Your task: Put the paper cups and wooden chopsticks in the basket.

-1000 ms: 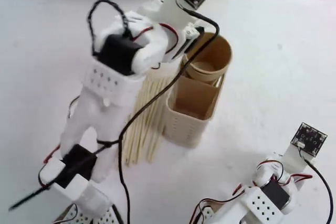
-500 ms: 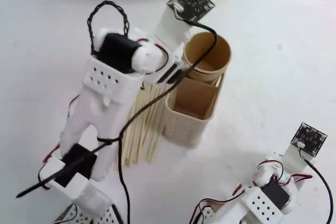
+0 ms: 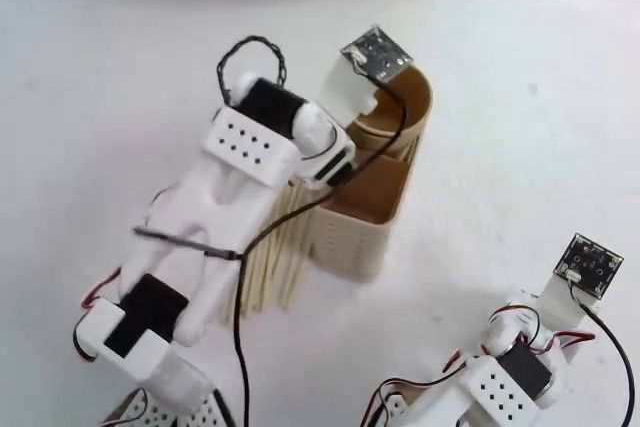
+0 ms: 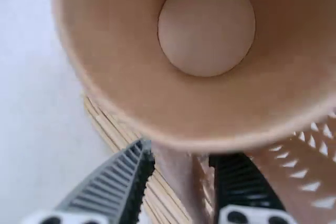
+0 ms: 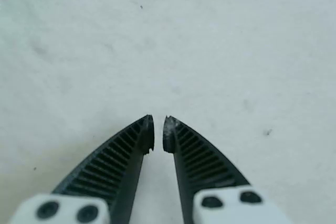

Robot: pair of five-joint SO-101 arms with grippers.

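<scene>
The left gripper (image 4: 178, 163) is clenched on the wall of the round brown paper cup (image 3: 405, 107), holding it at the far end of the tall beige perforated basket (image 3: 350, 242). Whether the cup's base already sits inside is hard to judge. It should go down straight and upright, and be let go only once seated. The pale wooden chopsticks (image 3: 268, 267) lie just left of the basket. The right gripper (image 5: 158, 129), near right, is closed on nothing above the white table (image 3: 520, 97).

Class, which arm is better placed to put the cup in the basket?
Left: the left end effector grips the cup at the basket; the right end effector is shut over bare table.
</scene>
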